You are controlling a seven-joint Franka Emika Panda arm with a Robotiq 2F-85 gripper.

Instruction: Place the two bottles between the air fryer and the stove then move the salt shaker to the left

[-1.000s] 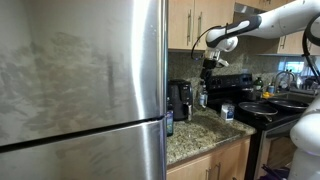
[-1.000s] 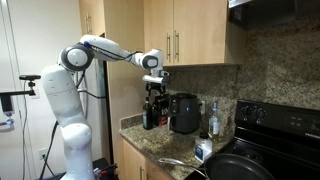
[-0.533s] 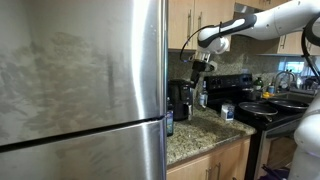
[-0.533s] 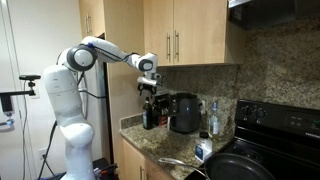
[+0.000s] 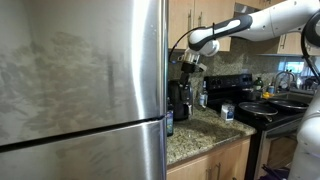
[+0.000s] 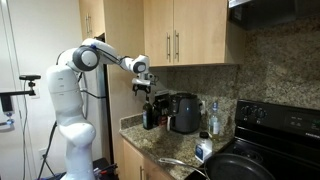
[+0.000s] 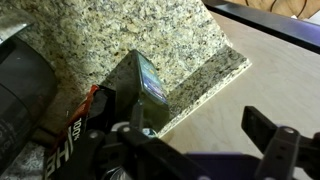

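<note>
Okay, hand [image 7: 200,142]: fingers spread wide, hanging just above the two bottles.
labels, wrist view: one bluish-green, one black with white letters, '100%' readable.
bottles' spot: counter [image 7: 160,30] edge, just beside air fryer [image 6: 183,112], on its side away from stove [image 6: 275,128].
salt shaker [image 6: 203,150]: small, pale, on counter near its front, between air fryer and stove.

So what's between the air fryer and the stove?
In an exterior view, a clear bottle and the small salt shaker stand between the air fryer and stove.
</note>
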